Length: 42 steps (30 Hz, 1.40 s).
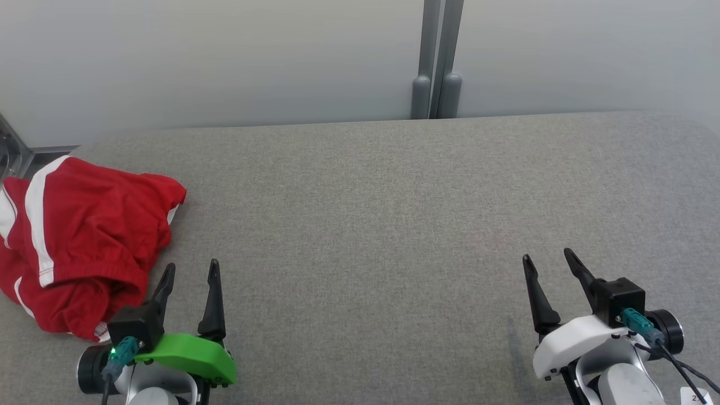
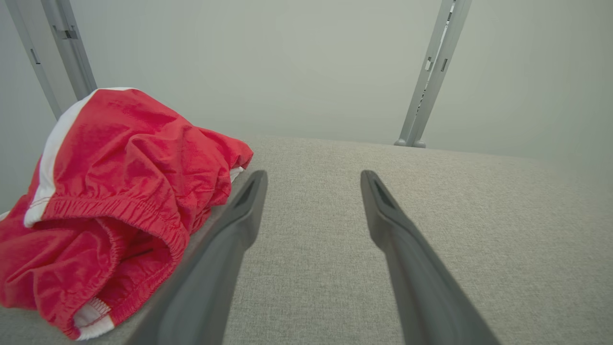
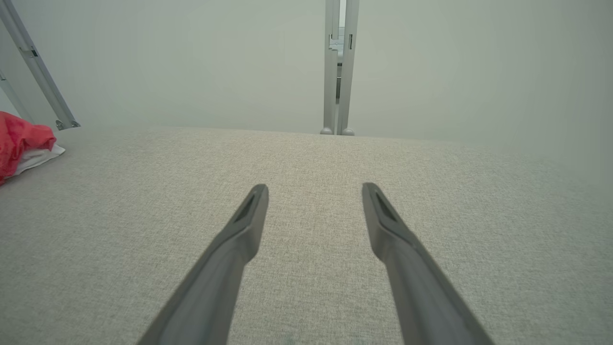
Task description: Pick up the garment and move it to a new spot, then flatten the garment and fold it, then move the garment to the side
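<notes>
- Grey woven-cloth tabletop, broad and flat, backed by pale grey wall panels; a grey metal post stands at the seam between them.
- Red crumpled garment, lightweight shorts-like cloth with white side stripes and a gathered elastic band. It lies in a loose heap at the far left of the tabletop and runs partly past the head view's left edge. It is bunched and rumpled, neither spread nor folded.
- Black two-fingered left gripper with a green plastic cover, at the lower left, low over the tabletop.
  - Its fingers are spread wide with only bare cloth surface between them, and nothing is held.
  - The outer finger sits just beside the garment's near right edge. Whether it touches the cloth cannot be told.
- Black two-fingered right gripper on a white housing, at the lower right, well apart from the garment. Its fingers are likewise spread wide and empty, over bare tabletop.
- Progress, as judged:
  - Done: none of the steps. The garment appears ungrasped and sits at what looks like its starting spot.
  - Left: the pick-up, the move to a new spot, the flattening, the folding and the final shift to the side.
  - Step in hand: most likely the approach for the first grasp, with the left gripper the nearer candidate.
</notes>
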Tool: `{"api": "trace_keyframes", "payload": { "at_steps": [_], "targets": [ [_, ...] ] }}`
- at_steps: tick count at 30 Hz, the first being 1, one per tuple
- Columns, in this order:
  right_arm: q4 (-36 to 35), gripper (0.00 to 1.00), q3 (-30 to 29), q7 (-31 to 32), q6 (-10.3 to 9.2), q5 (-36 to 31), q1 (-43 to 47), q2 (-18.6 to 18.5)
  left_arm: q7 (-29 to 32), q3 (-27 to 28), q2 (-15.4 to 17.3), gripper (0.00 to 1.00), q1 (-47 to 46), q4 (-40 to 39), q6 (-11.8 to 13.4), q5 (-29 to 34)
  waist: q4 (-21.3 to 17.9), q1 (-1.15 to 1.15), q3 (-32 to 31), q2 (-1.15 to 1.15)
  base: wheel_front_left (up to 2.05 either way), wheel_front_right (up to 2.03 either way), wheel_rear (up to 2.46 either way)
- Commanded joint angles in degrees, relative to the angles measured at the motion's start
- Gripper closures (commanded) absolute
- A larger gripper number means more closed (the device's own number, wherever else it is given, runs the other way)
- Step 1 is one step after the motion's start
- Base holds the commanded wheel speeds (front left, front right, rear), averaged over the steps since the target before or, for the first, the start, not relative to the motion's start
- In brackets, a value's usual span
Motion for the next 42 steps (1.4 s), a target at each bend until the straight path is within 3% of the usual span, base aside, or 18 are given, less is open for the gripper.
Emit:
{"api": "trace_keyframes", "payload": {
  "at_steps": [1, 12, 29, 42],
  "targets": [
    [0.1, 0.00, 0.1, -0.5, 0.02, -0.6, -0.8, -0.3, -0.5, -0.1, 0.2, 0.00, -1.0, 0.0, 0.4, 1.2, 0.0, 0.00, 0.0, 0.00, 0.00, 0.00, 0.00],
    [0.3, 0.00, 0.7, -1.9, 0.02, -3.1, 0.0, -0.3, -1.1, 0.2, -0.4, 0.00, -0.8, 0.0, 0.3, 2.3, 0.2, 0.00, 0.0, 0.00, 0.00, 0.00, 0.00],
    [0.2, 0.00, 0.6, -1.6, 0.01, -1.1, 0.6, -0.3, -0.5, -0.6, 0.2, 0.00, -0.6, 0.0, 0.8, 1.1, 0.6, 0.00, -0.1, 0.00, 0.00, 0.00, 0.00],
    [0.3, 0.00, 1.2, -1.4, 0.01, 0.0, 1.3, -0.3, -0.3, -0.9, 1.1, 0.00, 0.8, 0.5, 1.5, 0.7, 8.4, 0.00, -0.5, 0.00, 0.00, 0.00, 0.00]
  ]
}}
